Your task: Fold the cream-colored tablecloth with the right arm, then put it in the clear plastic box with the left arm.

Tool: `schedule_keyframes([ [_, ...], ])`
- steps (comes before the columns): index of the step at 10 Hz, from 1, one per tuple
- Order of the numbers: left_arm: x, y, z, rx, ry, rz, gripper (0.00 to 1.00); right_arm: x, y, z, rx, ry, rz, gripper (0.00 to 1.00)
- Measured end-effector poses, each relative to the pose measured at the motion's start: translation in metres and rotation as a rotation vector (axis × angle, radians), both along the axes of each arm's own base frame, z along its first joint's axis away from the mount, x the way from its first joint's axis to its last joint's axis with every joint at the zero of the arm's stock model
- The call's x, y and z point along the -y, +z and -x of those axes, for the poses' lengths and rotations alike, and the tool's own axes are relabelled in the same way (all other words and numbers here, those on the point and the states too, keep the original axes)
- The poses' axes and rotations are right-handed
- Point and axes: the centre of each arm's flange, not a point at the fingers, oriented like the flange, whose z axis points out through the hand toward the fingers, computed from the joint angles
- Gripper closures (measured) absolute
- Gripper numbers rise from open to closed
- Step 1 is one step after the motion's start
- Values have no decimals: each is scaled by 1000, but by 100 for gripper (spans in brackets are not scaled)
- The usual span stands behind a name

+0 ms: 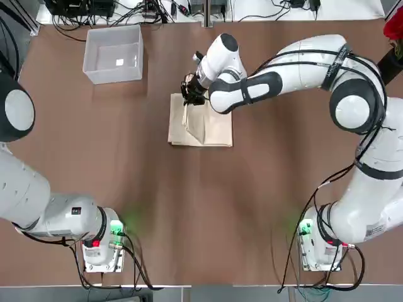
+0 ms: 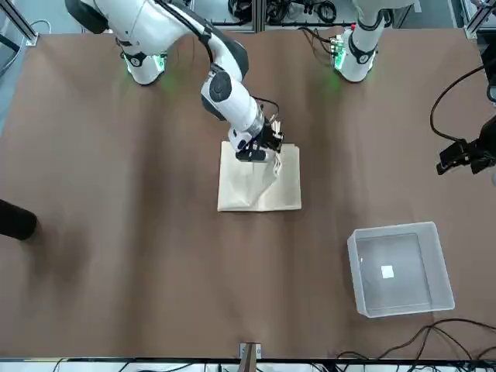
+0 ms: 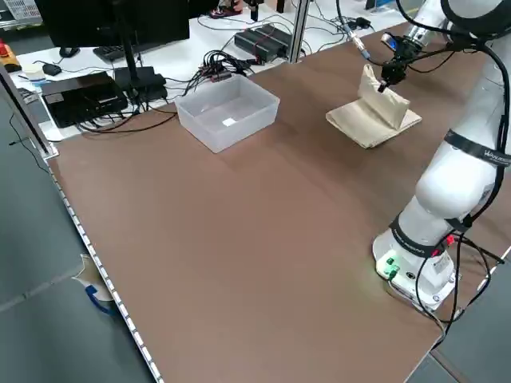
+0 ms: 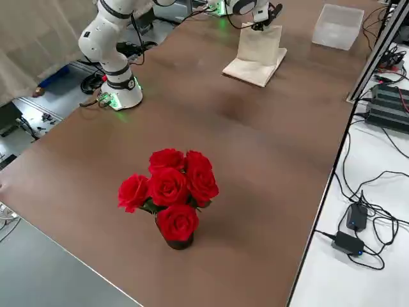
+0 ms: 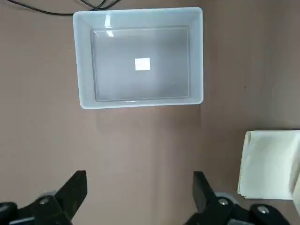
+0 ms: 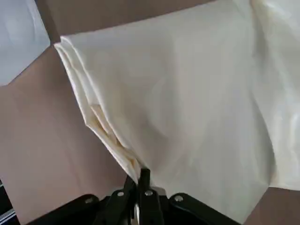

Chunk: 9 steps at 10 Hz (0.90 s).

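Right gripper (image 1: pixel 191 95) has its fingers pinched shut on the middle of an edge of the cream-colored tablecloth (image 1: pixel 208 129) and holds it up, while the rest of the cloth lies below it, folded into a small stack on the table (image 1: pixel 189 207). We judge that the fold is in progress. To do it well, we should carry the held edge low and straight over the stack, and let go only when the edges meet. The clear plastic box (image 1: pixel 114 53) stands well apart from this gripper, empty. Left gripper (image 5: pixel 136 192) hangs wide open above the table near the box, holding nothing.
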Motion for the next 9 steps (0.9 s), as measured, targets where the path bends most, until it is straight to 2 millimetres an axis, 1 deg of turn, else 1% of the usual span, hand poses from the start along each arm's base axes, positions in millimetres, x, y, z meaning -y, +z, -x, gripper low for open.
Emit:
schedule_keyframes([
  [3, -2, -9, 0, -18, -8, 0, 0, -5, -9, 4, -5, 12, 0, 93],
  [5, -1, -16, 1, -34, -12, 2, 0, -5, -10, 3, -7, 7, -2, 89],
  [6, -1, -17, 1, -35, -13, 2, 0, -5, -8, 1, -6, -2, -5, 77],
  [8, 2, -17, 1, -36, -17, 16, 0, -5, 1, -9, 6, -19, -19, 44],
  [9, 5, -18, 1, -37, -16, 39, 0, -3, 6, -16, 14, -29, -27, 31],
])
